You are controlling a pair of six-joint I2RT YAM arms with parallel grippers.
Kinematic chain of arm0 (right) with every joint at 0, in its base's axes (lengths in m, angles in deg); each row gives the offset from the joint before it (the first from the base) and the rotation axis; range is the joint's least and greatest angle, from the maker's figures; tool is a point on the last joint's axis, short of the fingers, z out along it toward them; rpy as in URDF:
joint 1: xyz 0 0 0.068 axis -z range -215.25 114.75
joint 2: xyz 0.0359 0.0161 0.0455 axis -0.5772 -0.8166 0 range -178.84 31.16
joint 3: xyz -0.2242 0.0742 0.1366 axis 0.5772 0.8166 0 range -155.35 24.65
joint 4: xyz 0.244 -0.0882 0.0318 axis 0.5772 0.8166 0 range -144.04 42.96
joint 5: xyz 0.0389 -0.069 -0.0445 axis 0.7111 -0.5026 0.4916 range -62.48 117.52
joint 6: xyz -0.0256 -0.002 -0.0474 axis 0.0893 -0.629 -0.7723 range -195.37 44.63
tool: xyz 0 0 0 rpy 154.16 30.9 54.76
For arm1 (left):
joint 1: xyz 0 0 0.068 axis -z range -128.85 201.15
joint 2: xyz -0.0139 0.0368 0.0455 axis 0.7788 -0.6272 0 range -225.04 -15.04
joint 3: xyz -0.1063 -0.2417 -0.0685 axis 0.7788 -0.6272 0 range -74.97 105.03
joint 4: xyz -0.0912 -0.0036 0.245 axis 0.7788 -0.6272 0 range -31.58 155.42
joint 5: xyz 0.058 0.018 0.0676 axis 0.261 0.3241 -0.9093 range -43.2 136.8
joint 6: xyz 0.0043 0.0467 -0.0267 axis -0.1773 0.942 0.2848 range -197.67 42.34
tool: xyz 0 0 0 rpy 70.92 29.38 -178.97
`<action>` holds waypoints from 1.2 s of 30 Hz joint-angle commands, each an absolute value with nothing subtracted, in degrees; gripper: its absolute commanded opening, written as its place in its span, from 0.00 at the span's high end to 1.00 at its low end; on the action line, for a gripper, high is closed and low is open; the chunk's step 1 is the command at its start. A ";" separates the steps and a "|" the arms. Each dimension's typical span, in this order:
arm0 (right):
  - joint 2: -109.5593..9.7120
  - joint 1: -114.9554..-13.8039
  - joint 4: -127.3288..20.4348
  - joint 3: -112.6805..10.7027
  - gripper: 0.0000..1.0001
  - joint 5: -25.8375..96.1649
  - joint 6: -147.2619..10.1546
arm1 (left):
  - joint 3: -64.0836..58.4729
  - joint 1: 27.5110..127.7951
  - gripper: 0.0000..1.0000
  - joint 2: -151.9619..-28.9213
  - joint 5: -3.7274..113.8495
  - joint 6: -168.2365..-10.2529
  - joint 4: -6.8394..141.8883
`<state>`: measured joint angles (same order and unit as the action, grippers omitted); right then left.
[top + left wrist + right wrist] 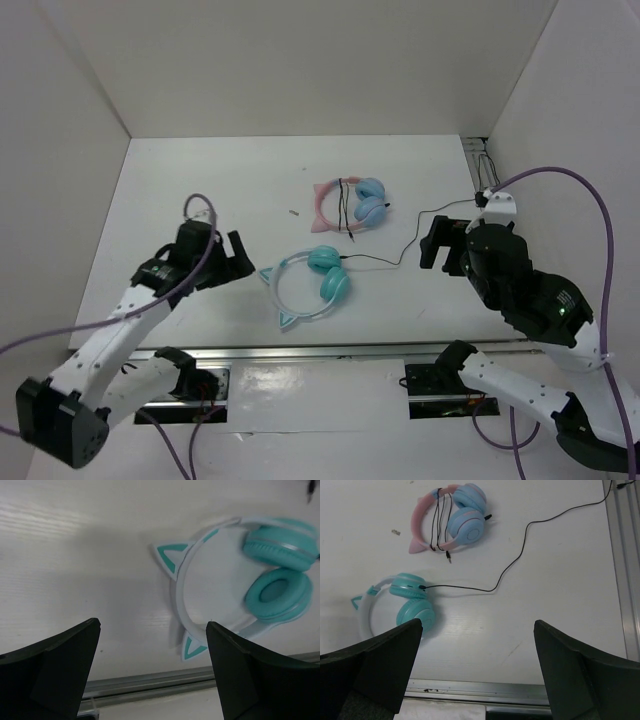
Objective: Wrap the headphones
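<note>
The white table point(200, 180) lay wide. The left gripper point(152, 625) hung spread apart, holding nothing, just left of the headphones point(331, 286). The right gripper point(477, 622) gaped too, off to their right. The headphones lay flat near the front edge, with the pink pair point(355, 205) behind. The black cable point(510, 567) trailed loose, rightward.
</note>
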<state>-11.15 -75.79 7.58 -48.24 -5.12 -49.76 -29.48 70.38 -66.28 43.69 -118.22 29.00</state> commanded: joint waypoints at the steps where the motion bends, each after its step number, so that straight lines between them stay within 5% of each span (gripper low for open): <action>1: -10.94 -76.12 2.56 -47.95 0.00 -3.24 -50.67 | -33.48 80.11 0.00 -74.52 41.10 -128.63 39.66; 10: -10.25 -76.12 2.56 -45.76 0.00 -1.48 -50.67 | -31.64 94.82 0.03 -92.10 28.79 -145.06 41.35; 19: -9.18 -76.12 1.51 -45.23 0.00 1.33 -51.73 | -30.85 96.77 0.12 -97.30 22.20 -150.35 37.03; 22: -8.66 -76.12 0.28 -44.52 0.00 2.82 -51.73 | -30.16 96.77 0.32 -100.46 22.19 -150.87 37.03; 28: -8.14 -76.12 0.27 -44.52 0.00 3.97 -51.73 | -31.20 96.77 0.51 -105.46 22.19 -151.41 38.43; 30: -8.13 -76.12 0.27 -44.52 0.00 4.58 -51.73 | -31.20 96.77 0.81 -106.09 22.89 -151.41 38.44; 32: -7.60 -76.12 -0.86 -44.52 0.00 5.11 -51.73 | -30.60 97.38 0.98 -105.92 23.42 -151.41 36.43; 36: -6.37 -76.12 -6.56 -41.11 0.00 9.58 -53.57 | -25.86 99.75 1.00 -98.73 17.28 -153.69 23.61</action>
<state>-7.06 -75.79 0.33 -43.56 5.79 -51.62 -27.95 98.05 -102.61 20.80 -151.81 36.08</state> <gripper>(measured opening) 0.999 0.152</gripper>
